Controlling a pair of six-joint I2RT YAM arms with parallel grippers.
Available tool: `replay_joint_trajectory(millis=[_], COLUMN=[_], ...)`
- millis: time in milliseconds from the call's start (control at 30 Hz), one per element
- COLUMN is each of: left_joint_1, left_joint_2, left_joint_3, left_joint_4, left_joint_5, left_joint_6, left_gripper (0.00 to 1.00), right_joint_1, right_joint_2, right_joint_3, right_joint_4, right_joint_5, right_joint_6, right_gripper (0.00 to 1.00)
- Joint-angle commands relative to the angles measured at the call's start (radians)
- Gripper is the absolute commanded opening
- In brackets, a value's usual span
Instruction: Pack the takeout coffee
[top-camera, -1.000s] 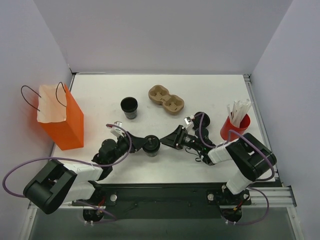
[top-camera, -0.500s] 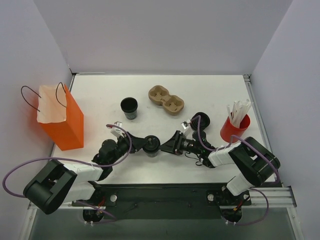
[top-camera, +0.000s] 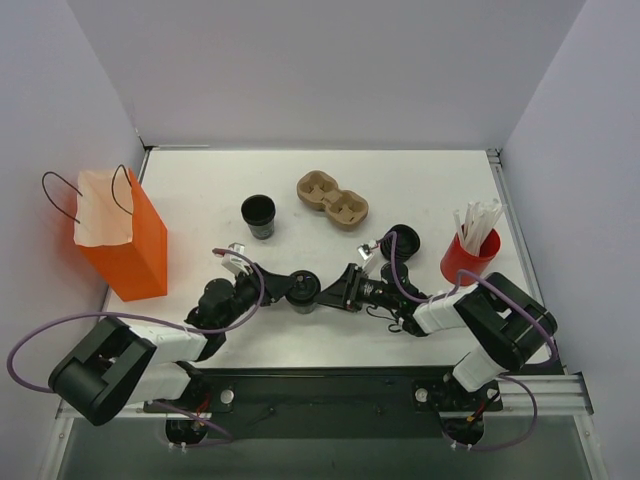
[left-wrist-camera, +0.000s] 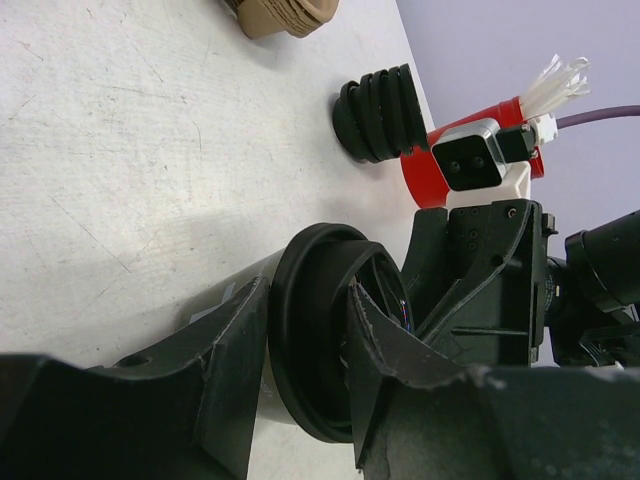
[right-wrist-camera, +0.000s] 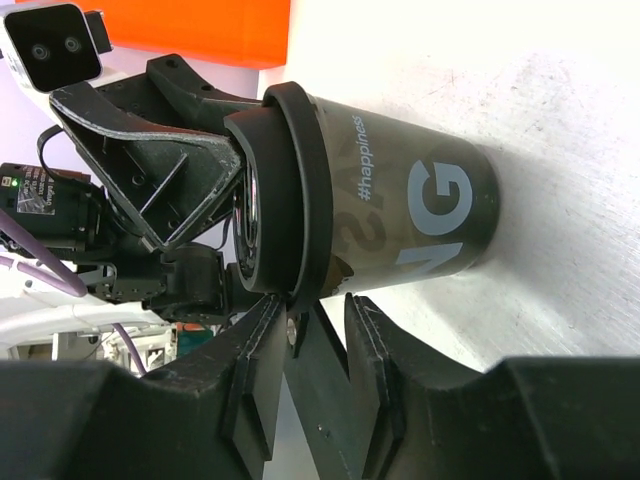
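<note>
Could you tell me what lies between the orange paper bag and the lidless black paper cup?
Only bare white tabletop, as the top external view shows.

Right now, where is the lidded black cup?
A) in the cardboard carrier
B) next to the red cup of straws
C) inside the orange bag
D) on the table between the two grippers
D: the takeout coffee stands on the table between the left gripper and the right gripper, apart from the orange bag.
</note>
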Motion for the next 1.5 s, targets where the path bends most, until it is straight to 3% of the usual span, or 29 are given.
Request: replay_joint_trajectory(millis=[0, 267, 633, 967, 1100, 1233, 1467], left_joint_1=[-0.027, -0.046, -0.052, -0.052, -0.066, -0.080, -0.107], left_joint_2=[0.097, 0.175, 0.203, 0.204, 0.207, 0.225, 0.290], left_joint_3=[-0.067, -0.079, -0.087, -0.082, -0.093, -0.099, -0.096], left_joint_4=[-0.350, -0.281, -0.261, -0.298, -0.276, -0.247, -0.161], left_joint_5=[-0.006, -0.015, -0.026, -0.052, -0.061, -0.063, -0.055], left_joint_6=[0.072, 0.054, 0.052, 0.040, 0.027, 0.012, -0.020], left_gripper=[0.43, 0.43, 0.43, 0.42, 0.42, 0.42, 0.41], right_joint_1=[0.007, 0.073, 0.116, 0.157, 0.162, 0.177, 0.185], right_joint_2=[0.017, -0.016, 0.112, 0.027, -0.108, -0.213, -0.172], right_joint_3=[0.028, -0.018, -0.111, -0.095, -0.007, 0.183, 0.282], right_joint_4=[-0.103, -0.344, -0.259, -0.499, -0.689, -1.009, -1.104], right_joint_5=[0.094, 0.290, 0.376, 0.488, 0.516, 0.591, 0.610], right_joint_6=[-0.054, -0.128, -0.073, -0.108, -0.175, -0.233, -0.250], right_gripper=[0.28, 0.22, 0.20, 0.20, 0.20, 0.20, 0.21])
